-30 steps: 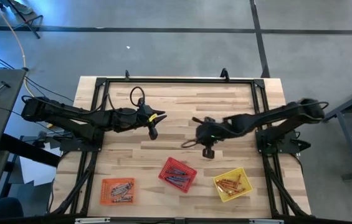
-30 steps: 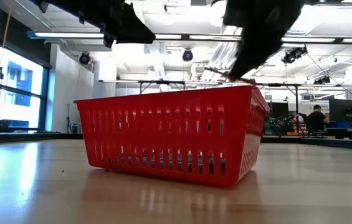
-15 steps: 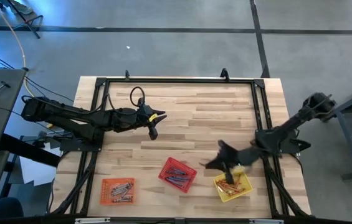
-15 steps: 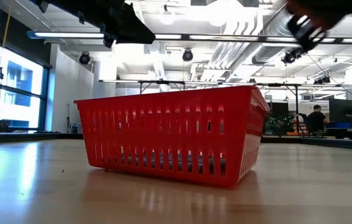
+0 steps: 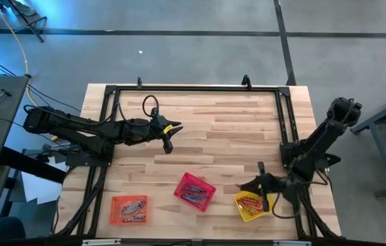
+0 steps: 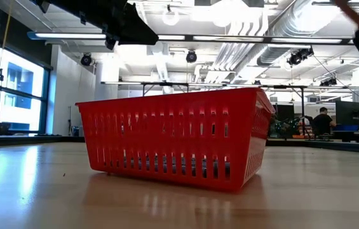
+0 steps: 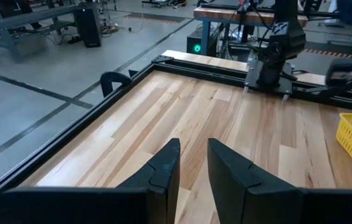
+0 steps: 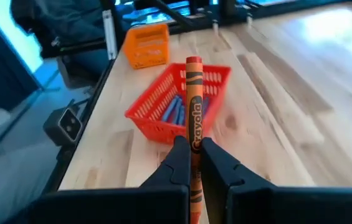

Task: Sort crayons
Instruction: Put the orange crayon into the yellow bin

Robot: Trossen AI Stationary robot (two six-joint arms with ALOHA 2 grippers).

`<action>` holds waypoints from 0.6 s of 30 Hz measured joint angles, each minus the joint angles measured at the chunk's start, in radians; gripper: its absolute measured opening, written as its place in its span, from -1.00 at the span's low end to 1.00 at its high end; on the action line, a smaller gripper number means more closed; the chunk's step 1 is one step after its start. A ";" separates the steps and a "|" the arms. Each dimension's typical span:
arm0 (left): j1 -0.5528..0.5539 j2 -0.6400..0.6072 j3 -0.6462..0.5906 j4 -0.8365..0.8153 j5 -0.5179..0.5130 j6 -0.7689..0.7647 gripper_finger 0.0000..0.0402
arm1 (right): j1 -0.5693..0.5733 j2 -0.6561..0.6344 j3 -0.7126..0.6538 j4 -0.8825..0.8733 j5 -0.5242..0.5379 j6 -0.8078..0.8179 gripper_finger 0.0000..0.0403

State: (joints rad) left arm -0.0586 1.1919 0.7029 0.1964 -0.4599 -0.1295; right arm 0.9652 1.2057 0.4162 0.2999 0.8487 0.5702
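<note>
Wooden planks make up the table (image 5: 199, 137), framed by a dark rail, and most of its middle and far half lies bare, leaving wide room between the arms. Three mesh baskets sit along the near edge: an orange basket (image 5: 129, 209) near the left corner, a red basket (image 5: 194, 191) in the middle, a yellow basket (image 5: 254, 203) toward the right.

The right gripper (image 8: 191, 163) hangs over the yellow basket's far side, fingers pressed onto an orange crayon (image 8: 193, 118) that stands up between them, its label lettering readable. Bluish crayons (image 8: 176, 111) lie in the red basket; the sticks in the orange basket look greyish, though they are too small to be sure.

The left gripper (image 7: 191, 165) waits over the table's left-centre, well away from the baskets, its fingers slightly apart and holding nothing.
</note>
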 joint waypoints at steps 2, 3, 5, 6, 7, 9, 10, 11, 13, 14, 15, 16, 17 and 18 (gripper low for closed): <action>-0.001 0.000 0.000 0.000 0.000 0.000 -0.65 | 0.017 0.005 -0.042 0.041 0.028 0.068 -0.99; -0.001 0.000 0.000 0.000 0.000 0.000 -0.65 | 0.024 0.009 -0.058 0.063 0.038 0.089 -0.99; -0.001 0.000 0.000 -0.002 0.000 0.000 -0.65 | 0.043 0.016 -0.082 0.096 0.042 0.128 -0.99; -0.001 0.000 0.000 -0.004 0.000 0.000 -0.65 | 0.051 0.022 -0.091 0.116 0.041 0.146 -0.99; -0.001 0.000 0.000 -0.010 0.000 0.000 -0.65 | 0.060 0.029 -0.097 0.135 0.042 0.159 -0.99; -0.001 0.000 0.000 -0.018 0.000 0.000 -0.65 | 0.081 0.046 -0.105 0.178 0.042 0.177 -0.99; -0.001 0.000 0.000 -0.020 0.000 0.000 -0.65 | 0.091 0.058 -0.105 0.194 0.042 0.184 -0.99; -0.001 0.000 0.000 -0.020 0.000 0.000 -0.65 | 0.102 0.070 -0.105 0.207 0.041 0.188 -0.99; -0.001 0.000 0.000 -0.020 0.000 0.000 -0.65 | 0.123 0.096 -0.105 0.241 0.042 0.189 -0.99; -0.001 0.000 0.000 -0.020 0.000 0.000 -0.65 | 0.131 0.110 -0.105 0.254 0.042 0.189 -0.99; -0.001 0.000 0.000 -0.020 0.000 0.000 -0.65 | 0.139 0.123 -0.105 0.262 0.045 0.189 -0.99; -0.001 0.000 0.000 -0.020 0.000 0.000 -0.65 | 0.147 0.137 -0.105 0.271 0.054 0.189 -0.99; -0.001 0.000 0.000 -0.020 0.000 0.000 -0.65 | 0.152 0.150 -0.105 0.279 0.063 0.189 -0.99; -0.001 0.000 0.000 -0.020 0.000 0.000 -0.65 | 0.156 0.161 -0.105 0.289 0.068 0.189 -0.99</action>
State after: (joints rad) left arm -0.0593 1.1919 0.7029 0.1762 -0.4595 -0.1299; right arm 1.1216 1.3668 0.3115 0.5886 0.9168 0.7595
